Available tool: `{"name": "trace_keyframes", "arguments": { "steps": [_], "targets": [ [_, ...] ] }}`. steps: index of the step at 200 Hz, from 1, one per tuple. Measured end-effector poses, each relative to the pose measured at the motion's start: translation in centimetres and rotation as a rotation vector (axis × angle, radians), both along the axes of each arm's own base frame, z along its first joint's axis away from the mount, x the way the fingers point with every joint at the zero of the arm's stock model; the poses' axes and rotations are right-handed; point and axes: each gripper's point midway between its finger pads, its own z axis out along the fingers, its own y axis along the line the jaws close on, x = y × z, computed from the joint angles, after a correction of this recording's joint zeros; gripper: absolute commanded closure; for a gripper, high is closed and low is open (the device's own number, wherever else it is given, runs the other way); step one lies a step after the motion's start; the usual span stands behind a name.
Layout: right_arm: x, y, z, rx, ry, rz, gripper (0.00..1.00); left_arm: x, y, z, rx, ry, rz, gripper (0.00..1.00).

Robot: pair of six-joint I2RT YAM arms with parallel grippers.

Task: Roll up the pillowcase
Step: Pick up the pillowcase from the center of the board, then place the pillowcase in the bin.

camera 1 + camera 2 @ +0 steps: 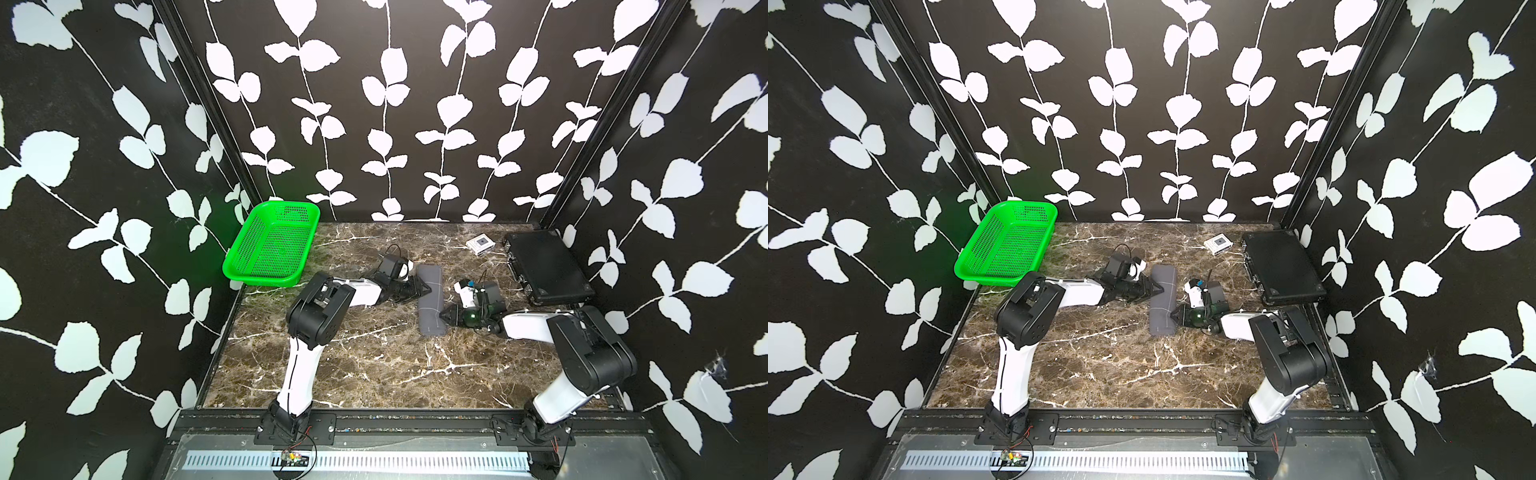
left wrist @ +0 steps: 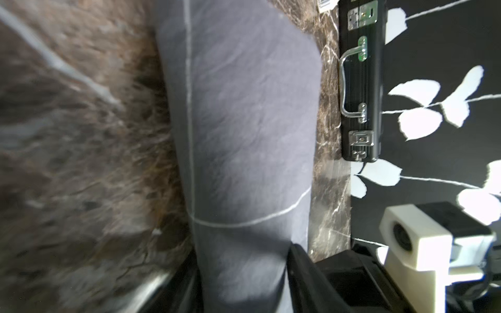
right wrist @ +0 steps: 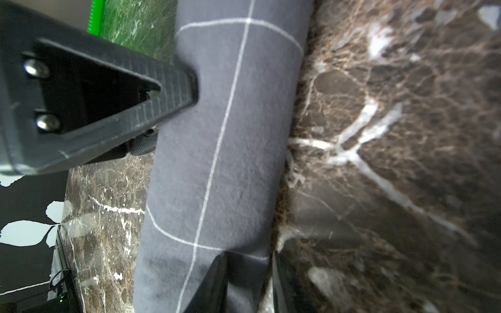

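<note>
left gripper (image 1: 427, 288): jaws straddle the far part of the pillowcase (image 1: 431, 303) from its left edge. we cannot tell whether they pinch it or merely rest on it. right gripper (image 3: 246, 287): jaws closed on a fold at the right edge, nearer the robot. the pillowcase lies mid-table between the two grippers, a long narrow tube of soft, matte, faintly fuzzy charcoal cloth crossed by thin white grid lines.

we judge the hazards thus:
- the grips sit on opposite edges and at different points along the length, so uneven pulls could twist or skew the tube.
- the soft layers could unfurl if either jaw lets go.
- the polished brown marble table (image 1: 374, 365) may let the cloth slide rather than turn.

outward: a rigid black case (image 1: 544, 266) with metal latches, a small white box (image 1: 480, 243), a perforated green plastic basket (image 1: 249, 237).
</note>
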Motion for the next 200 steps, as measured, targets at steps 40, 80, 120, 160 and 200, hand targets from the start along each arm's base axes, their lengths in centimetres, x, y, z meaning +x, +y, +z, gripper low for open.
{"name": "trace_keyframes", "arguments": {
  "steps": [40, 80, 120, 160, 200],
  "targets": [
    [0.0, 0.0, 0.0, 0.000, -0.001, 0.000, 0.66, -0.1, -0.5, 0.1, -0.018, 0.029, -0.019, 0.86],
    [0.0, -0.4, 0.9, -0.026, -0.014, -0.003, 0.52, 0.4, -0.7, 1.3, -0.009, 0.032, -0.044, 1.00],
    [1.3, -1.1, 5.6, -0.052, -0.120, -0.022, 0.41, 1.0, 1.7, 3.3, 0.075, 0.034, -0.096, 1.00],
    [3.0, -2.1, 9.4, -0.084, -0.216, -0.055, 0.33, 4.1, 8.7, 9.8, 0.186, -0.056, -0.107, 1.00],
    [2.9, -3.8, 9.4, -0.180, -0.219, -0.081, 0.29, 6.4, 17.6, 16.1, 0.333, -0.178, -0.095, 1.00]
  ]
}}
